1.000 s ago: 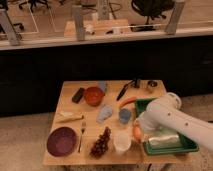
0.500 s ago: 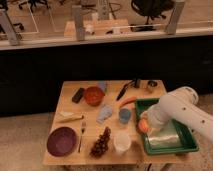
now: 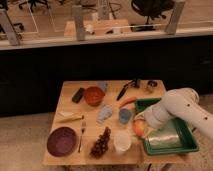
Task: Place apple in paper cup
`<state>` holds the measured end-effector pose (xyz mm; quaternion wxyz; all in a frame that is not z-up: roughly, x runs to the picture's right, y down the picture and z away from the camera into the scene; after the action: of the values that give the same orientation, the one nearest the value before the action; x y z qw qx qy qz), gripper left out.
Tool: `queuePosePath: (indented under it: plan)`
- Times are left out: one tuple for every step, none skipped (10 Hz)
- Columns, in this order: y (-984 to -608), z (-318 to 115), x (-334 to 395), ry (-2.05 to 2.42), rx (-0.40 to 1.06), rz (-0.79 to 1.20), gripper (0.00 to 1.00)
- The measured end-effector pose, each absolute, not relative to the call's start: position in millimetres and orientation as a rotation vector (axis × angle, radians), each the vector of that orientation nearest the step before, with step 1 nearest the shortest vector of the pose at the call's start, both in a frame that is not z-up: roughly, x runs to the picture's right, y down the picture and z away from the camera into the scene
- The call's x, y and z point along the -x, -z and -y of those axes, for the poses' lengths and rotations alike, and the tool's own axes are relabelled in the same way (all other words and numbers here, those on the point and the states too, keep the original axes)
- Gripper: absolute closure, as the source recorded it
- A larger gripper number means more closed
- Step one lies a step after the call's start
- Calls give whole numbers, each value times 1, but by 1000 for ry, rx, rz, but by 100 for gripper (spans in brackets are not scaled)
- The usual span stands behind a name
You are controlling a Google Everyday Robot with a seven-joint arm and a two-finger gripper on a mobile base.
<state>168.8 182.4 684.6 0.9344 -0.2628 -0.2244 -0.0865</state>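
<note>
The apple (image 3: 138, 129), orange-yellow with a red blush, sits at the tip of my gripper (image 3: 141, 128), at the left rim of the green tray (image 3: 189, 148). The gripper is shut on it, and the white arm (image 3: 177, 109) comes in from the right. The white paper cup (image 3: 122, 141) stands upright on the wooden table (image 3: 70, 106), just left of and below the apple, a short gap away. A blue-grey cup (image 3: 125, 116) stands behind the white cup.
A carrot (image 3: 128, 101) lies behind the blue-grey cup. Grapes (image 3: 101, 145), a fork (image 3: 81, 136) and a purple bowl (image 3: 61, 141) lie to the left. A red bowl (image 3: 93, 95), black objects (image 3: 78, 95) and a small tin (image 3: 151, 86) sit at the back.
The gripper with the apple moved right and up over the tray's edge, then came back left towards the white cup. The arm has risen higher over the tray.
</note>
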Motion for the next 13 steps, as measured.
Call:
queuePosePath:
  plan:
    - [-681, -184, -158, 193, 545, 496, 91]
    - [-675, -186, -147, 211, 556, 539, 91]
    - [-669, -187, -141, 222, 566, 574, 91]
    - [-661, -190, -130, 237, 580, 631, 91]
    - [-652, -193, -118, 264, 594, 684, 91]
    - [-646, -198, -111, 283, 604, 702, 91]
    - [-640, -204, -100, 308, 616, 723, 91]
    - [-637, -210, -93, 328, 625, 728, 90]
    - [-635, -214, -89, 347, 625, 726, 84]
    - [-635, -217, -86, 361, 626, 717, 74]
    - [-637, -221, -84, 366, 633, 710, 62]
    - [-639, -223, -82, 368, 637, 706, 54]
    - [-640, -223, -83, 363, 637, 701, 44]
